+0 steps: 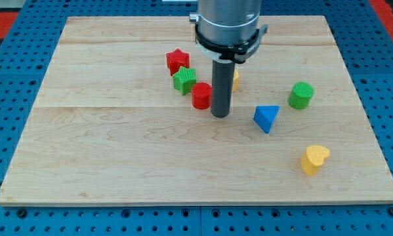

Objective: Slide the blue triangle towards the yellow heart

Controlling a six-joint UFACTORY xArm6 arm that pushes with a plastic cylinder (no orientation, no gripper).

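The blue triangle (266,118) lies right of the board's middle. The yellow heart (313,159) lies below and to the right of it, near the board's bottom right. My tip (220,115) stands on the board just left of the blue triangle, with a gap between them, and close to the right side of a red cylinder (201,96).
A red star (178,60) and a green block (184,80) sit up and left of the red cylinder. A yellow block (235,78) is mostly hidden behind the rod. A green cylinder (301,95) sits up and right of the triangle. The wooden board (117,164) lies on a blue pegboard.
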